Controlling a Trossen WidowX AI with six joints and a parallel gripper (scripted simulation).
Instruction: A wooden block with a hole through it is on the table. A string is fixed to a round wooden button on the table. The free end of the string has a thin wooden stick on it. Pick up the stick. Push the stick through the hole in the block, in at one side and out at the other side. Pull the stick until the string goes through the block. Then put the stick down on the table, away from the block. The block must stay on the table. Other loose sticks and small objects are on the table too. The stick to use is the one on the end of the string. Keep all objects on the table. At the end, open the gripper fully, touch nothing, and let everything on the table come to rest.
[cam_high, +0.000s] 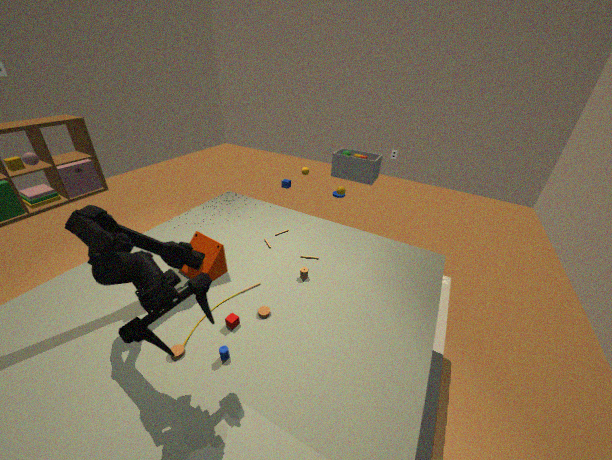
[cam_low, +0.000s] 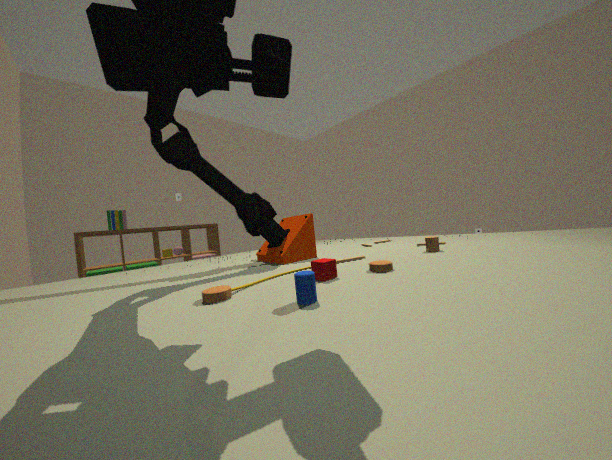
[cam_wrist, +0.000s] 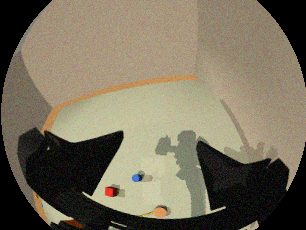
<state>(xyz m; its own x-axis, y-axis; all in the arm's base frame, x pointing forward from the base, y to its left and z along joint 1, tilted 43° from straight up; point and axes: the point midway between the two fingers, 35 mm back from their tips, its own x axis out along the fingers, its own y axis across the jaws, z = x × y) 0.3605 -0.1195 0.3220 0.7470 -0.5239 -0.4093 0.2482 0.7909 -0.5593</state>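
The round wooden button (cam_high: 177, 350) (cam_low: 216, 294) (cam_wrist: 160, 211) lies on the table. A yellow string (cam_high: 210, 310) (cam_low: 265, 280) runs from it to the thin stick (cam_high: 248, 288) (cam_low: 350, 259), which lies flat. The small brown block with the hole (cam_high: 304, 273) (cam_low: 432, 243) stands farther back, apart from the stick. My gripper (cam_high: 192, 339) (cam_wrist: 160, 140) is open and empty. It hangs in the air above the button and the string and touches nothing. In the exterior view only its dark body shows at the top edge.
A red cube (cam_high: 232, 320) (cam_low: 324, 269) (cam_wrist: 112, 191), a blue cylinder (cam_high: 224, 353) (cam_low: 305, 288) (cam_wrist: 137, 178) and a second wooden disc (cam_high: 264, 312) (cam_low: 380, 266) lie near the string. Loose sticks (cam_high: 281, 232) (cam_high: 309, 257) lie at the back. The arm's orange base (cam_high: 210, 252) (cam_low: 297, 240) stands behind.
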